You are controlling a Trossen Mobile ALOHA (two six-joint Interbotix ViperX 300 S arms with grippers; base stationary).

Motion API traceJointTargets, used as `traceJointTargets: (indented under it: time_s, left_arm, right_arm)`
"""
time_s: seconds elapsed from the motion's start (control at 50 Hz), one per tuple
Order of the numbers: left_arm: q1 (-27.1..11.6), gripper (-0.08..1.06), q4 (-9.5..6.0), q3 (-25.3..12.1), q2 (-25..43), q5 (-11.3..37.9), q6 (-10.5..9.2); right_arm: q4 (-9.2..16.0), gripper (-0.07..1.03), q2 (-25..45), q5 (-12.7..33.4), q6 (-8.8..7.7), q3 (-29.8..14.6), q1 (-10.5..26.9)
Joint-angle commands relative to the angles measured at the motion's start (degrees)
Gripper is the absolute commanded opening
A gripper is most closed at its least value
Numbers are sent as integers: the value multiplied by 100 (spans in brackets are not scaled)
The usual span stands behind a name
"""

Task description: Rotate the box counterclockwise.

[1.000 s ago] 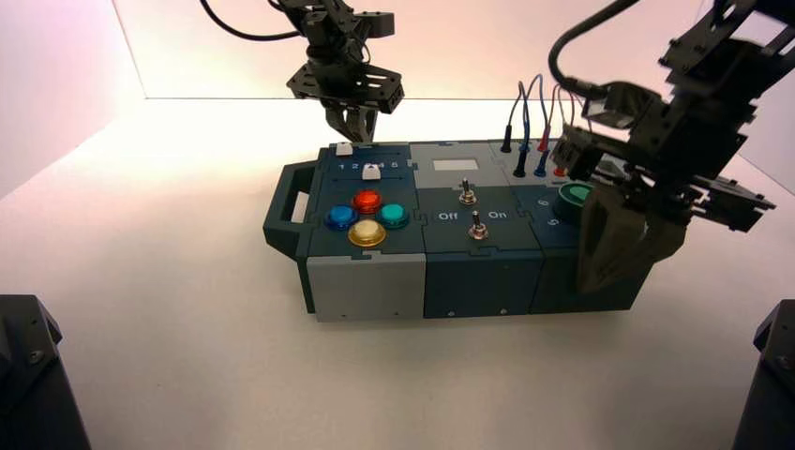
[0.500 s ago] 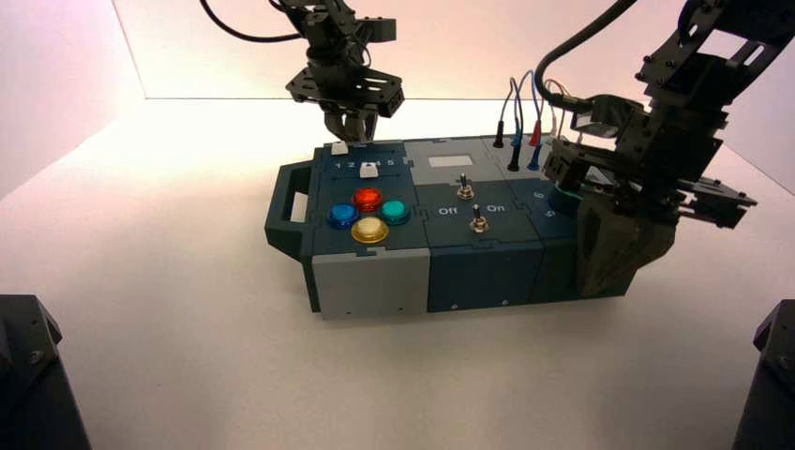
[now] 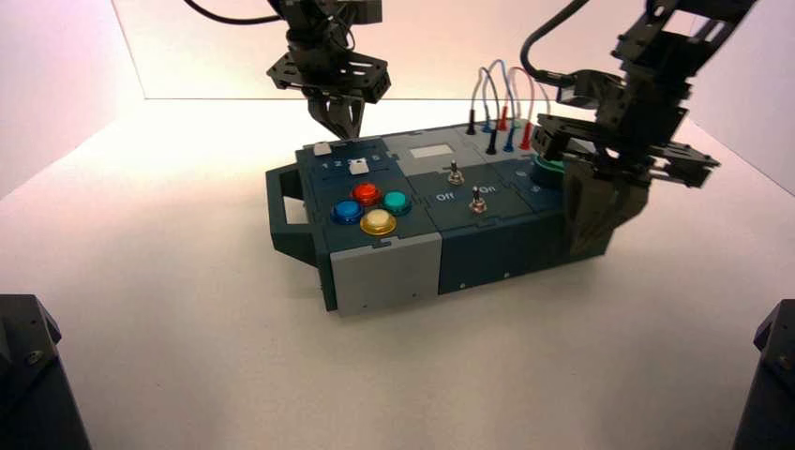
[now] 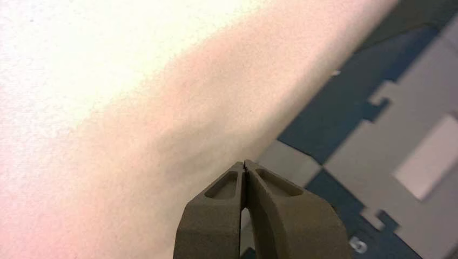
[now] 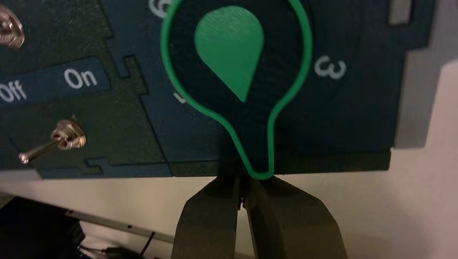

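The dark teal-grey box (image 3: pixel 487 253) stands skewed on the white table, its right end farther back than its left. My right gripper (image 3: pixel 591 234) is shut and presses on the box's front face at the right end, just below the green knob (image 3: pixel 548 169). In the right wrist view the shut gripper (image 5: pixel 243 186) meets the box's edge (image 5: pixel 324 162) under the knob (image 5: pixel 229 43). My left gripper (image 3: pixel 339 127) is shut and hangs at the box's back left edge, behind the white sliders. The left wrist view shows the shut gripper (image 4: pixel 244 164) over table and box top (image 4: pixel 345 102).
Four coloured buttons (image 3: pixel 371 207), a light-grey front corner (image 3: pixel 386 274) and a left end handle (image 3: pixel 281 211) show. Plugged wires (image 3: pixel 497 112) rise at the back right. A toggle switch (image 5: pixel 65 137) sits by "Off" and "On". Dark stands fill both near corners (image 3: pixel 28 375).
The box has turned counterclockwise: its right end swung back and left, its grey corner shifted right. My right gripper moved back with it. My left gripper shifted slightly left.
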Motion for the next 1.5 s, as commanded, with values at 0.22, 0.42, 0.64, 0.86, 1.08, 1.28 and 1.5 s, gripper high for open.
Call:
traceJointTargets:
  time_s: [0.22, 0.42, 0.64, 0.86, 1.08, 1.28, 1.5]
  left_arm:
    - [-79, -3, -26, 272, -237, 53, 132]
    - [-79, -3, -18, 422, -114, 44, 255]
    - [-79, -3, -18, 598, -141, 176, 272]
    - [-88, -3, -26, 967, -431, 308, 272]
    - [-88, -3, -26, 1187, -738, 308, 272]
    - [53, -3, 0, 1230, -1310, 352, 272]
    - [483, -3, -9, 1582, -2830, 352, 246]
  right_arm:
    - [-264, -2, 343, -105, 18, -650, -141]
    - [-510, -2, 413, -97, 0, -940, -448]
    - [-694, -2, 536, -105, -26, -1257, -563]
    - [-694, -2, 914, -105, -70, -1802, -536]
    - [-703, -2, 967, -79, -123, -2030, -536]
    - [-782, -2, 448, -35, -114, -1503, -554]
    - [-791, -2, -1178, -70, -105, -835, -554]
